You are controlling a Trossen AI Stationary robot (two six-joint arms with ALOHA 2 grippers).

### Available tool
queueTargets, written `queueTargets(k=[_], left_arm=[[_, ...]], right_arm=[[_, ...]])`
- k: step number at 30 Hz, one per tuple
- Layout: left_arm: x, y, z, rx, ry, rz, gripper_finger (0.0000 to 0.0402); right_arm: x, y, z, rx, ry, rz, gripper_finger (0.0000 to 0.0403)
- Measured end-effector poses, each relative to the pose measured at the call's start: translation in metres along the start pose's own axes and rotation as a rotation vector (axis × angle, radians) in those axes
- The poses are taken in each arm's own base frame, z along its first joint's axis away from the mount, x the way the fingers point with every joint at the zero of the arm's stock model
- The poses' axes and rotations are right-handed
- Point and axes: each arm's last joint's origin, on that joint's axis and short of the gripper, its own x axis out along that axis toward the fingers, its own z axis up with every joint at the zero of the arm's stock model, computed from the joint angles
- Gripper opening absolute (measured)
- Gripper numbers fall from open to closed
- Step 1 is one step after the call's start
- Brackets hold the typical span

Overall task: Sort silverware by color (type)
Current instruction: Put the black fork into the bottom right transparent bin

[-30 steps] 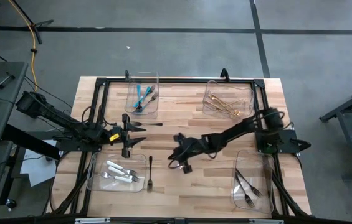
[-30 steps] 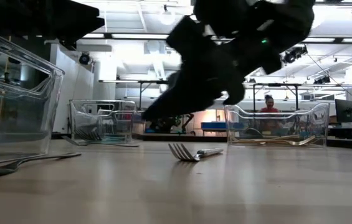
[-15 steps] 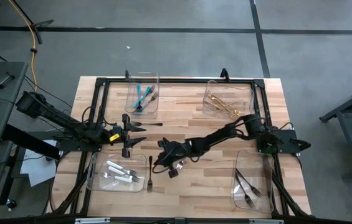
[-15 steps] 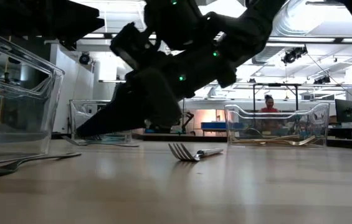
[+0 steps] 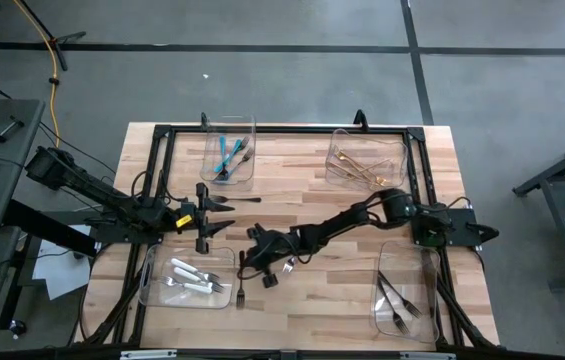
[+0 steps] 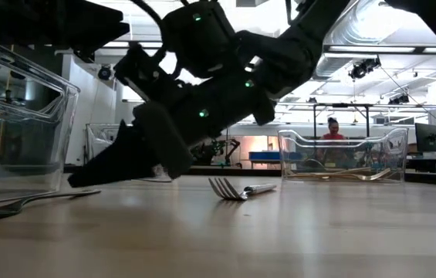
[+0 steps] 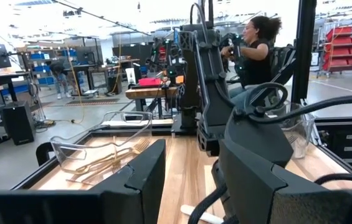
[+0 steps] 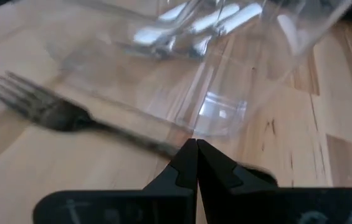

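Observation:
A dark steel fork [image 5: 242,287] lies flat on the wood just right of the near-left clear bin [image 5: 152,285], tines toward the near edge. My right gripper [image 5: 245,262] reaches across from the right, slanting down, shut, with its tips [image 8: 195,149] over the fork's handle [image 8: 144,140]. In the low view its tip [image 6: 75,179] hangs just above the fork [image 6: 25,202]. My left gripper [image 5: 224,214] waits open and empty at the table's left, fingers level. A second dark utensil [image 5: 248,200] lies on the wood just beyond it. My right gripper's shut fingertips stand right at the middle of the fork's handle [image 8: 163,148], coming slantwise from the table's right and lying across it. I cannot tell whether they touch it. The fork lies flat on the table.
The near-left bin holds white-handled pieces [image 8: 213,22]. Teal pieces lie in the far-left bin [image 5: 228,152], gold ones in the far-right bin [image 5: 362,168], dark steel ones in the near-right bin [image 5: 400,298]. Another fork [image 6: 241,188] lies on the wood in the low view. A black frame [image 5: 282,129] rims the table.
My right gripper has moved toward the table's left edge and down, from mid-table to the fork beside the near-left bin, staying shut. The fork has not moved.

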Motion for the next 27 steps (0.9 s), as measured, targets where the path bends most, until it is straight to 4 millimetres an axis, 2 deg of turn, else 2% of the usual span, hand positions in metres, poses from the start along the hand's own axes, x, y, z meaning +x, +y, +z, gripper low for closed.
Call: queueTargets(k=[16,27], left_arm=[[0.0,0.0,-0.0001,0.0,0.001,0.0,0.0146],[0.0,0.0,-0.0001,-0.001,0.001,0.0,0.0146]], right_arm=[[0.0013,-0.0016,0.0028,0.054,-0.006,-0.027,0.0],[0.0002,-0.0102,-0.0014,0.214,0.021,-0.067,0.0]])
